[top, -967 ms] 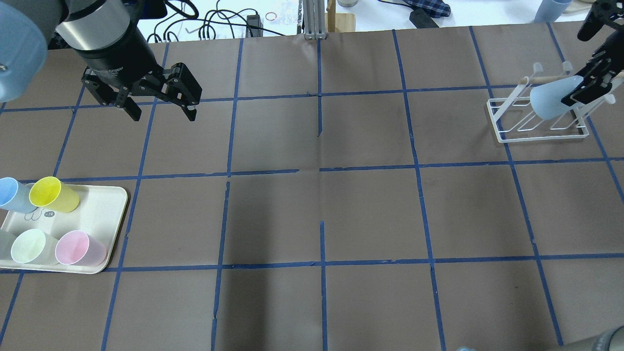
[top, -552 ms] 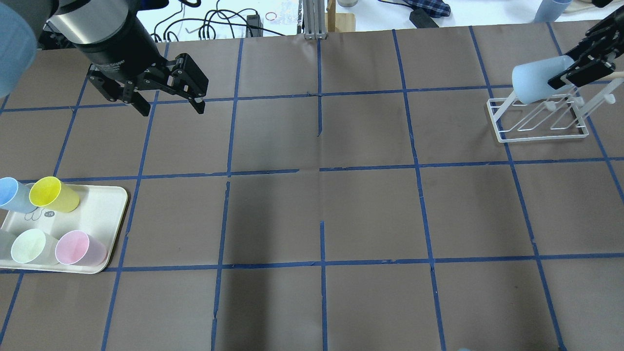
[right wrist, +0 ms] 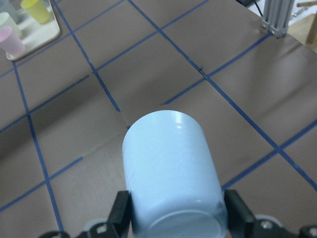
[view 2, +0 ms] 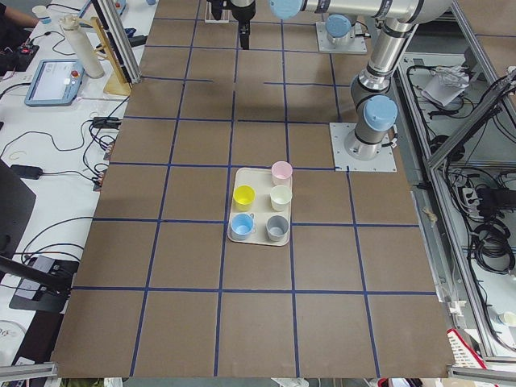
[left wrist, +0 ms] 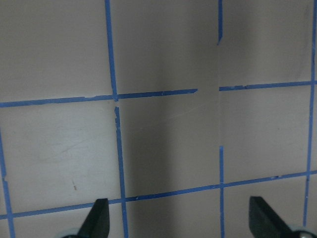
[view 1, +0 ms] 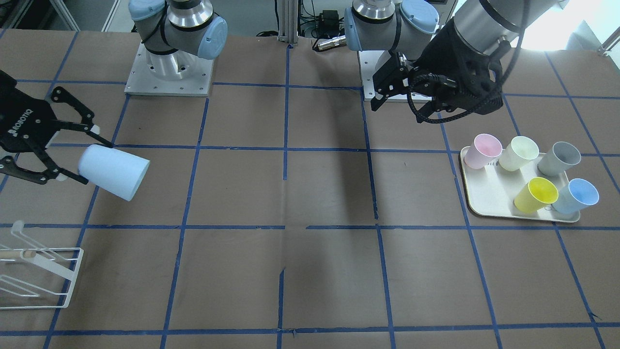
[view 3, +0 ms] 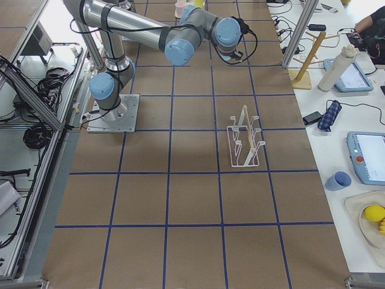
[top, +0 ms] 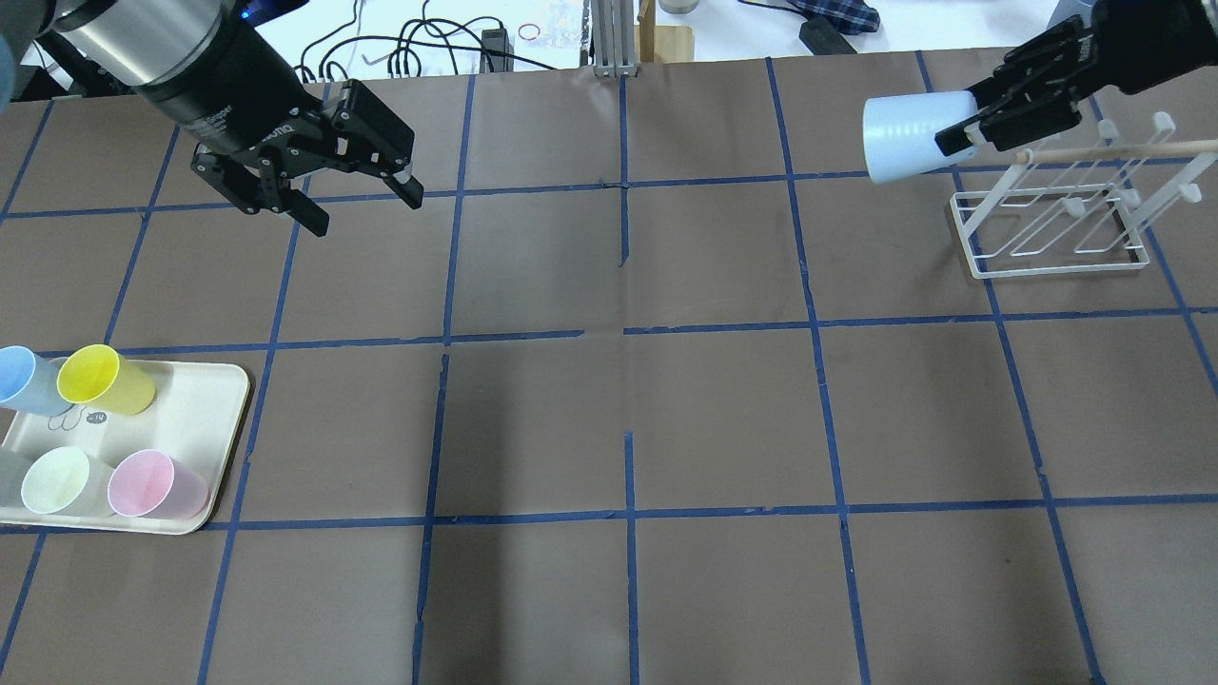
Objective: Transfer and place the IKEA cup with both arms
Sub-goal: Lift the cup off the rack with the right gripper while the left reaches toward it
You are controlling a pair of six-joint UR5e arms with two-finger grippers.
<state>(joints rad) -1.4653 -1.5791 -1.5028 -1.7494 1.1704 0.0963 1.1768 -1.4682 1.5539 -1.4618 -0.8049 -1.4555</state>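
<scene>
We see the right tool clamped on the cup, held sideways in the air near the rack | left tool spread wide, empty, above the desk.

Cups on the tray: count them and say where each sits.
5. In the front-facing view, the pink cup, pale green cup and grey cup line the tray's robot-side row. The yellow cup and blue cup fill the other. None seems hidden.

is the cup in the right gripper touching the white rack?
Apart. The exterior front-facing view shows bare table between the IKEA cup, held by the right gripper, and the white rack.
</scene>
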